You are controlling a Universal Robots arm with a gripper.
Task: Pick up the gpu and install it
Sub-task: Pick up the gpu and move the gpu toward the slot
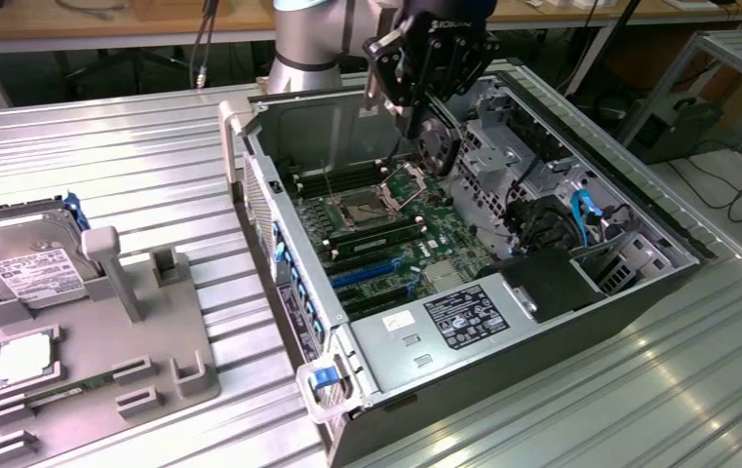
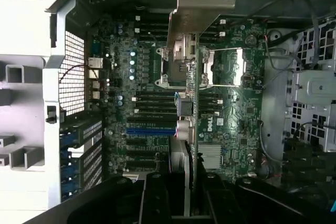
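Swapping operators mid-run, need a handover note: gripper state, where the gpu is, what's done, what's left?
Gripper: shut on the gpu. The card is held on edge, with its pale bracket at the end away from the fingers.
GPU: in the air over the open computer case, above the motherboard near the CPU socket.
Done: pickup.
Left: install. The card is in no slot, and the blue slots hold nothing.
Elsewhere: the hard drive sits on the grey holder at the exterior view's left.
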